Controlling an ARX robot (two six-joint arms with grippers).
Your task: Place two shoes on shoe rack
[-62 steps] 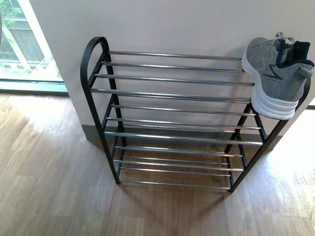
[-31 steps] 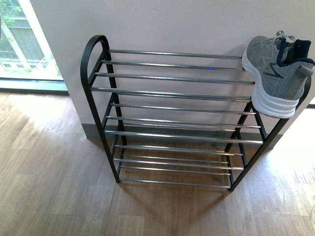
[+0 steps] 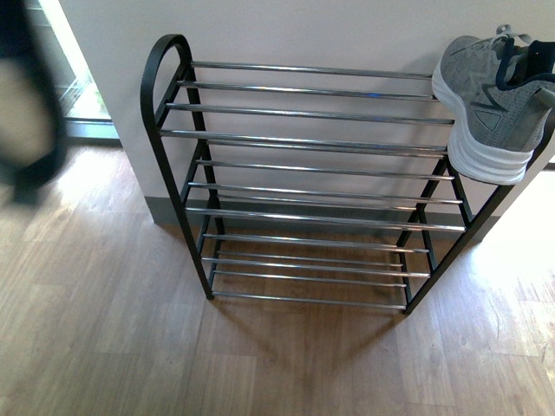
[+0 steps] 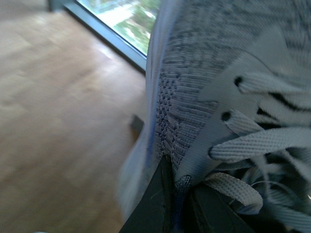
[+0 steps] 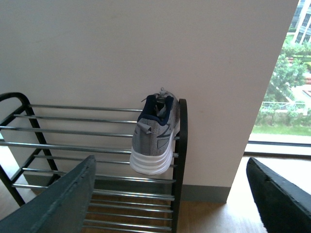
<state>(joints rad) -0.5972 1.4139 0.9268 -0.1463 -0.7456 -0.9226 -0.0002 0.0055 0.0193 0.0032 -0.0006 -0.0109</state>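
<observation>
Left gripper (image 4: pixel 182 208): your dark fingers are clamped on the held sneaker (image 4: pixel 218 73), grey knit with laces, which fills the left wrist view.
Dark blur (image 3: pixel 30 113): upper left of the front view, too smeared for you to name.
Shoe rack (image 3: pixel 303 143): centre of the front view, against the wall (image 3: pixel 303 26), on the wood floor (image 3: pixel 104 329).
Racked sneaker (image 3: pixel 490 104): upper right, on the top tier at the right end frame, tilted, white sole toward you.
Right gripper (image 5: pixel 170 162): your fingers stand wide apart, holding nothing.
</observation>
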